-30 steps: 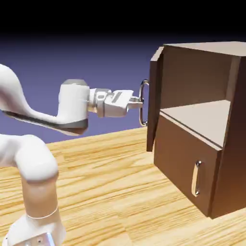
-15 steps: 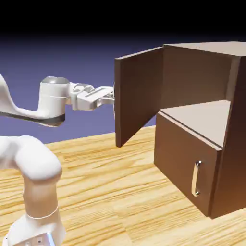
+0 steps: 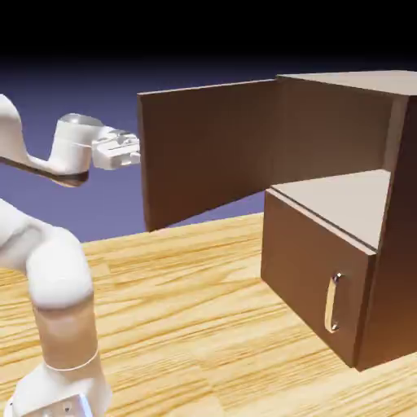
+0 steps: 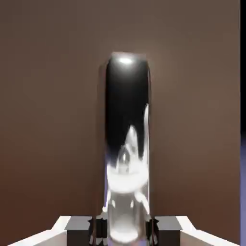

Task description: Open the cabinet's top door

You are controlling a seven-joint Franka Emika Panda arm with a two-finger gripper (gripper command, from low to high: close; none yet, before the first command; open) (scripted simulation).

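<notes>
Exterior view: the cabinet (image 3: 342, 212) stands on the right of the wooden table (image 3: 204, 326), a dark-brown box whose right side is cut off by the picture's edge. Its top door (image 3: 208, 151) is swung wide open to the left, hinged at the cabinet's upper front corner, and shows only its bare inner face to the camera. Behind the opening, the upper compartment is exposed with a pale-brown shelf (image 3: 342, 199) as its floor. Below the shelf, the lower panel (image 3: 313, 281) is closed, with its short vertical silver handle (image 3: 333, 302) upright near its right side. The white arm (image 3: 49, 277) rises from the lower left; its wrist reaches level toward the door's free left edge, and the gripper (image 3: 137, 153) is plainly visible up to that edge, but the handle is hidden behind it, so the door panel stands between the camera and the grasp. Contact cannot be confirmed from this view. Hand view: the door's long silver bar handle (image 4: 126, 144) fills the middle of the picture, running upward from between the dark finger pads (image 4: 98, 227) at the bottom edge. The pads are clenched on the bar from both sides. The bar's polished surface shows blurred reflections that are hard to read. Brown door wood fills the rest, with a thin strip of blue-violet backdrop (image 4: 243, 192) along the right edge.
</notes>
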